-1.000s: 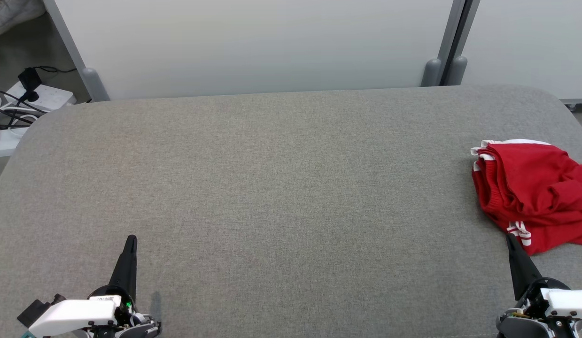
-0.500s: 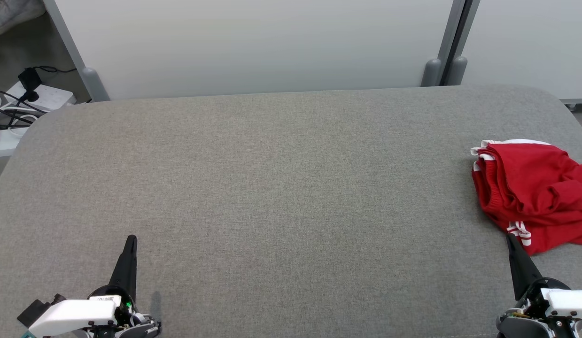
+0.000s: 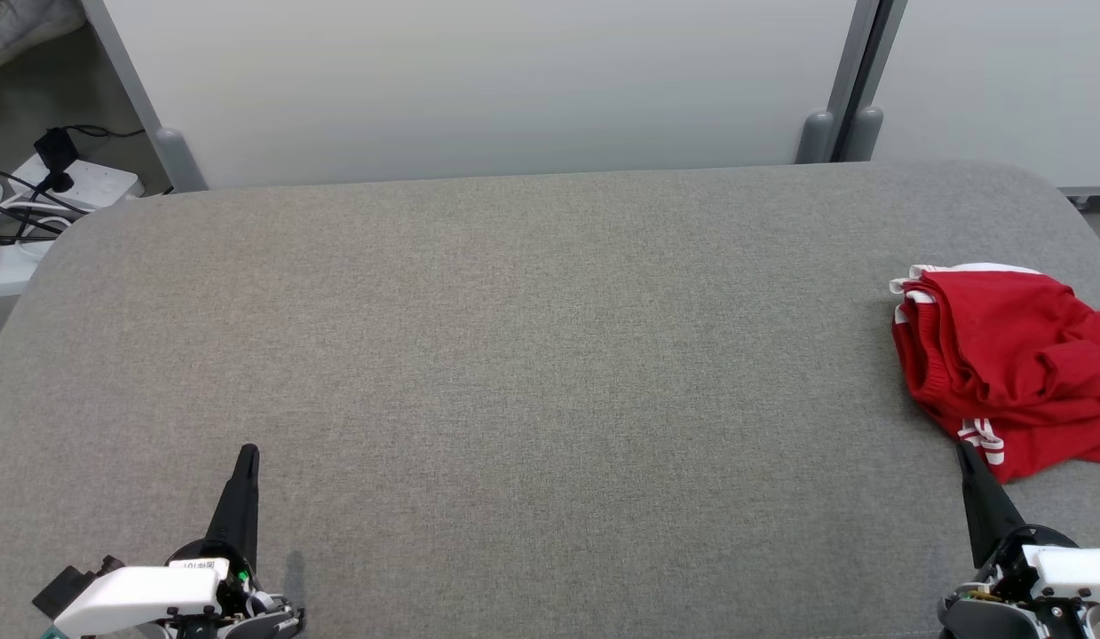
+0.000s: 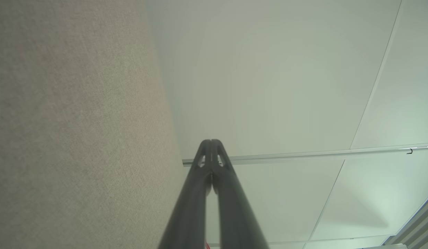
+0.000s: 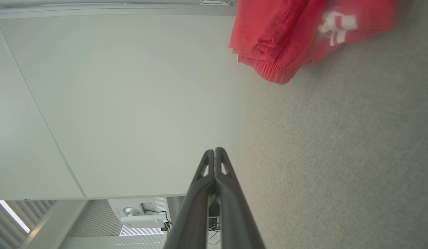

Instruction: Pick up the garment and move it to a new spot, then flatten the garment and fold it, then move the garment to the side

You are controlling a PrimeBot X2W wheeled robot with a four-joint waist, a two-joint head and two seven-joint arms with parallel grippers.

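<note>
A folded red garment with white trim [image 3: 1011, 364] lies at the right edge of the grey padded table [image 3: 514, 355]; the right wrist view has the garment [image 5: 286, 38] at its top. My right gripper [image 3: 962, 450] rests at the lower right, shut and empty, its tip just short of the garment's near white-striped corner. In its own view the right gripper [image 5: 214, 150] has its fingers pressed together. My left gripper [image 3: 247, 453] sits at the lower left, far from the garment, shut with nothing in it; the left gripper [image 4: 211, 141] shows its tips touching.
White partition panels [image 3: 478, 80] stand behind the table's far edge. A power strip with dark cables [image 3: 43, 191] lies on the floor at the far left. The table's wide middle is bare grey fabric.
</note>
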